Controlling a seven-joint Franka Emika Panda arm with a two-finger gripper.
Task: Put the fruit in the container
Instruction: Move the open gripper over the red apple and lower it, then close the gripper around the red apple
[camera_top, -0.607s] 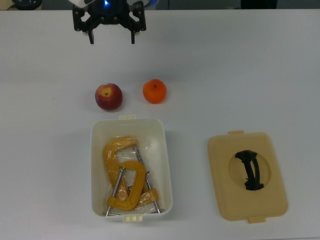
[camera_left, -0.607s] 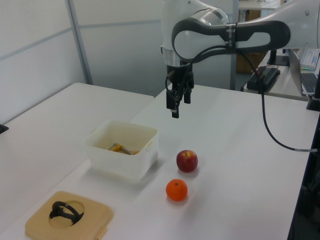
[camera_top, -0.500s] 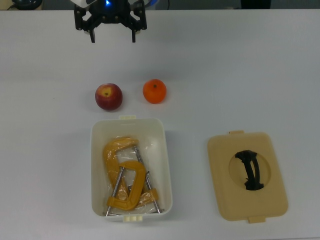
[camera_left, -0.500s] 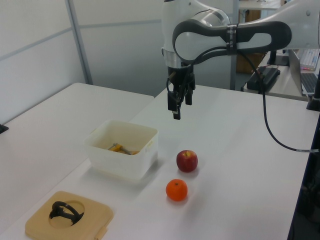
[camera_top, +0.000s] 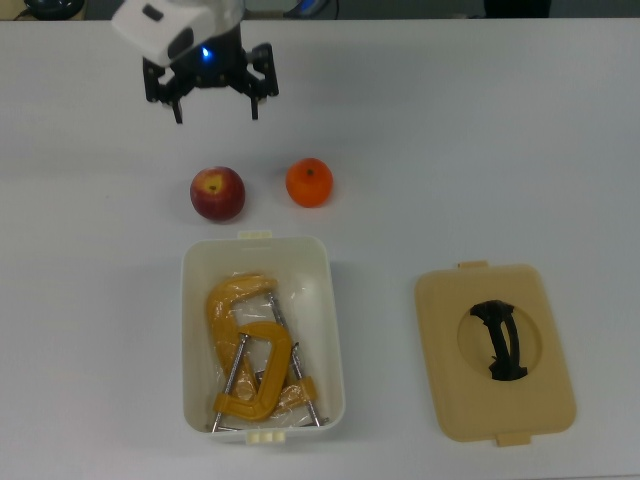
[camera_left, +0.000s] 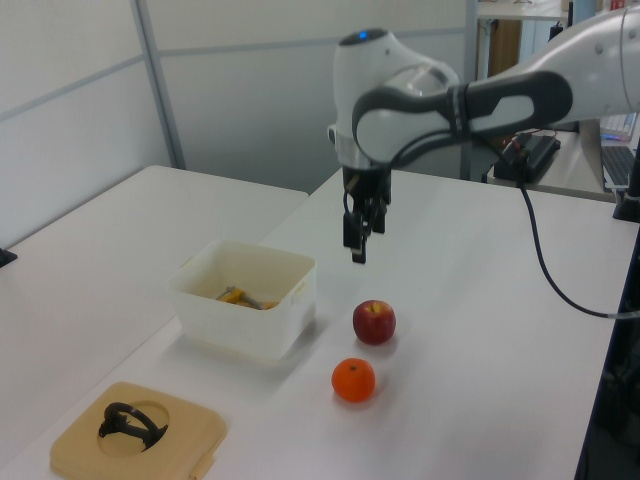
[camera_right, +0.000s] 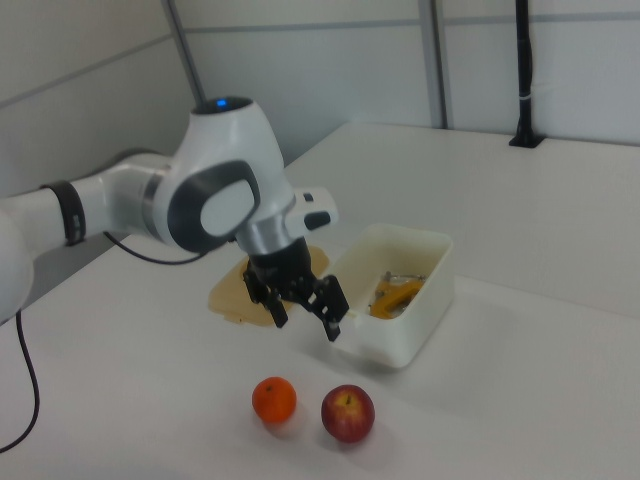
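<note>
Hovering above the apple (camera_top: 218, 193), seemingly apart, the gripper (camera_top: 214, 109) spreads empty fingers

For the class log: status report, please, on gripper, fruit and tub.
Gripper open, empty, above table. Apple and orange on table beside tub, untouched. Yellow clamps already fill tub; lid off.

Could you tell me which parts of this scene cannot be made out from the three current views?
- Yellow clamps in the container: the near wall hides most of them in the left view and the right view.
- Tan lid: in the right view, the arm and the open tool cover most of it.
- Underside of the apple and the orange: hidden in every view.
- Arm base: cut off by the frame edges.
</note>
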